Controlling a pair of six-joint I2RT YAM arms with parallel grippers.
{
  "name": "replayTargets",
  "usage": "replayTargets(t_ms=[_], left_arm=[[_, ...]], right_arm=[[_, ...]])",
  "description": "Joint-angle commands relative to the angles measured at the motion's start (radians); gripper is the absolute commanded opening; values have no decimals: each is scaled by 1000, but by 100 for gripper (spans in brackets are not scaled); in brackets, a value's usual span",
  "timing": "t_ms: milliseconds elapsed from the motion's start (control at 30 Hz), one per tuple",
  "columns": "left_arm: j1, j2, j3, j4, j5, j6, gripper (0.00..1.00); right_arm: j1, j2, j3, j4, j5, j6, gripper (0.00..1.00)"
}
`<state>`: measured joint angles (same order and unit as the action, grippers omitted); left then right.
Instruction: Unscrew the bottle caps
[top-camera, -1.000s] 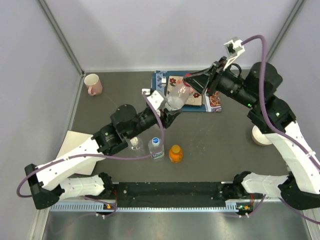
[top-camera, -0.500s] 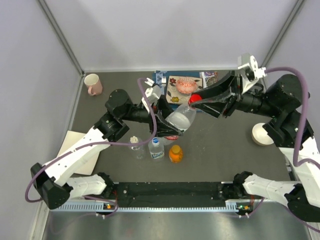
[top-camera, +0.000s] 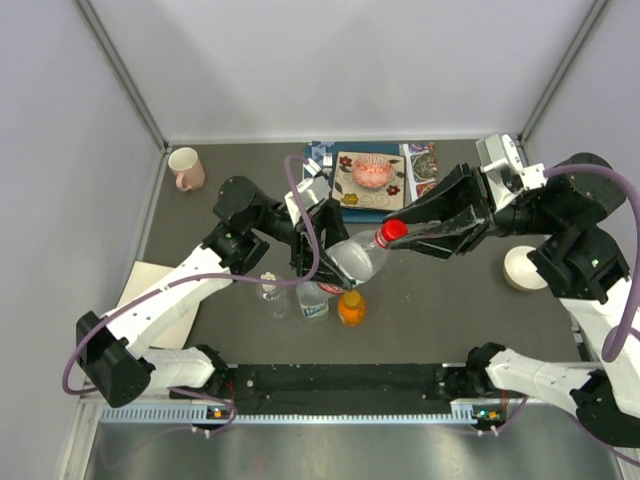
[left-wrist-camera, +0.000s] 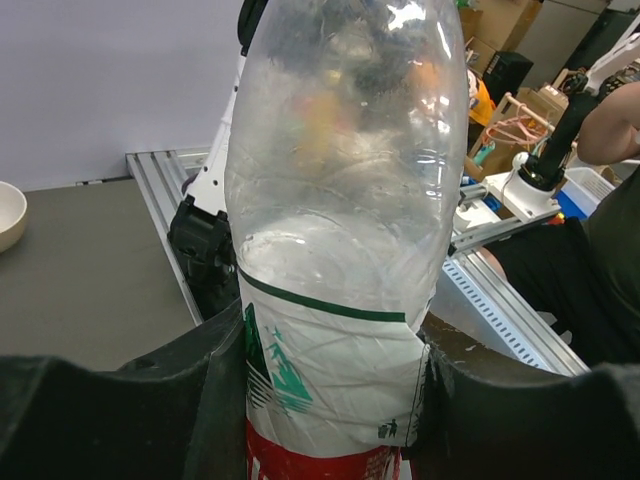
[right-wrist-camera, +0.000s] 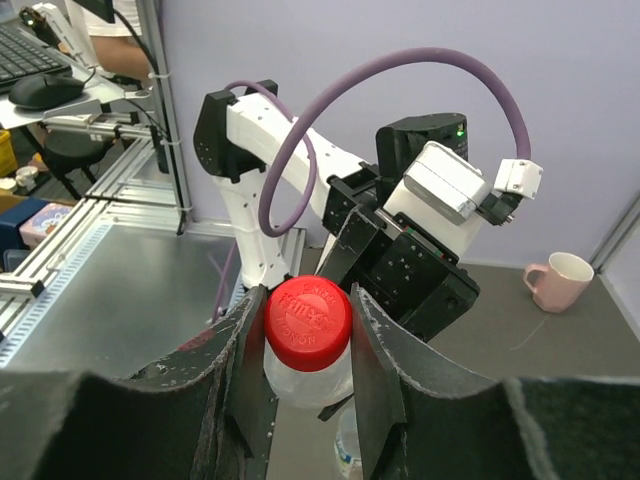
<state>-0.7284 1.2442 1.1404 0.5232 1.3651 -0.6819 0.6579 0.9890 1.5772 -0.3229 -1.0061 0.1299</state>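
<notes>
A clear bottle with a red and white label (top-camera: 350, 262) (left-wrist-camera: 340, 250) hangs tilted above the table. My left gripper (top-camera: 322, 258) (left-wrist-camera: 330, 400) is shut on its labelled lower body. Its red cap (top-camera: 393, 229) (right-wrist-camera: 308, 322) points to the right, and my right gripper (top-camera: 402, 231) (right-wrist-camera: 306, 330) is shut on it, one finger against each side. Below the held bottle stand a plain clear bottle with a white cap (top-camera: 270, 291), a blue-capped bottle (top-camera: 312, 297) and a short orange bottle (top-camera: 350, 307).
A pink mug (top-camera: 186, 167) (right-wrist-camera: 560, 280) stands at the back left. A patterned plate (top-camera: 375, 180) lies at the back centre. A white bowl (top-camera: 522, 268) sits at the right, and a sheet of paper (top-camera: 150, 300) at the left edge.
Both arms carried the red-capped bottle from over the plate toward the near middle, above the standing bottles. Both grips held throughout.
</notes>
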Motion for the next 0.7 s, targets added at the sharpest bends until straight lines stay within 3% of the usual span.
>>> replayTargets(t_ms=[0,67,267,367,500,600,667], left_arm=[[46,-25,1,-43,-78,50,47],[47,-31,2,-96,-98,115,48],[49,-52,25,-316,-216,284,48],[52,-72,27,-405,-320,350,48],[57,-135,6,-473,-519,418,48],[57,-196,-24,-479,-694,444,49],[57,-227,-37,-476,-754,453,48]], right_arm=[[-1,-46,55,-27,-45,-6,0],[-3,-52,70,-27,-26,-6,0],[-3,-130,-8,-25,335,-41,0],[-3,-170,-66,-27,605,-42,0],[-3,-222,-219,-33,1213,-1,0],[-3,-236,-385,-36,1448,60,0],[-3,-227,-506,-38,1511,135,0]])
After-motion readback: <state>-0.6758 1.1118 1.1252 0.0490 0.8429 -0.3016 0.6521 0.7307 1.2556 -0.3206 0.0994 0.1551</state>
